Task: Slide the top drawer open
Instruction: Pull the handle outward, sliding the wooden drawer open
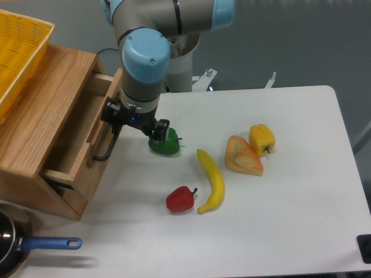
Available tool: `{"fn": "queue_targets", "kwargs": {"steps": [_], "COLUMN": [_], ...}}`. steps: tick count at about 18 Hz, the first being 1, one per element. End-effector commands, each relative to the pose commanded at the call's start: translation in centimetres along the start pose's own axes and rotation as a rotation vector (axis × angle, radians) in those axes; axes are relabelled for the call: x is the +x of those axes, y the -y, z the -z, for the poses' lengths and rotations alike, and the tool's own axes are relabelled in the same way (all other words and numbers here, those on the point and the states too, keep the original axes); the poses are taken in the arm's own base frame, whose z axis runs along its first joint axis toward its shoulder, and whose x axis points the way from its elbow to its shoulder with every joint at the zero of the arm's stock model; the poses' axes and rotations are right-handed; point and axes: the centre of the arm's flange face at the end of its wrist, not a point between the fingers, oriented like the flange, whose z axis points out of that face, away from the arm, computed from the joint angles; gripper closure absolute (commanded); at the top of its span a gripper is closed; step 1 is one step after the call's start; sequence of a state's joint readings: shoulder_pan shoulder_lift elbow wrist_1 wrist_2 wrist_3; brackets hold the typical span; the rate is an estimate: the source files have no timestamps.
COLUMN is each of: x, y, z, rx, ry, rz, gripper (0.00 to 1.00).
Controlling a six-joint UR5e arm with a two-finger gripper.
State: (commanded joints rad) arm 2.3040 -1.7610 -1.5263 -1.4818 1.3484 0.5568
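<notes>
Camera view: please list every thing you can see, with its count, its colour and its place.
Top drawer: one, light wood, partly pulled out of the cabinet, left.
Handle: one, black, on the drawer front.
Basket: one, yellow, on top of the cabinet.
Green pepper: one, beside the gripper.
Red pepper: one, table centre, near the front.
Banana: one, yellow, right of the red pepper.
Yellow pepper: one, right.
Orange wedge: one, beside the yellow pepper.
Pan: one, blue handle, bottom left.
Table: one, white.
Gripper: one, black, at the handle.

White table bears a wooden cabinet, green pepper, red pepper, banana, yellow pepper, orange wedge-shaped item and a blue-handled pan.
</notes>
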Motion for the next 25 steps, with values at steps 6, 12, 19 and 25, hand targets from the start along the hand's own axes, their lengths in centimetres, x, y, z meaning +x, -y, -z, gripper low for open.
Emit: {"fn": "queue_targets", "kwargs": {"steps": [6, 12, 19, 25], "x": [-1.2, -2.7, -4.2, -4.9], "y": [-0.3, -0.7, -0.9, -1.1], "z": [0.3, 1.0, 1.2, 1.3], "rx": [0.005, 0.017, 0.029, 0.032], "ry": [0.002, 0.008, 0.015, 0.016], "rz": [-0.014, -0.009, -0.012, -0.001], "gripper": [0.00, 0.00, 0.00, 0.00]}}
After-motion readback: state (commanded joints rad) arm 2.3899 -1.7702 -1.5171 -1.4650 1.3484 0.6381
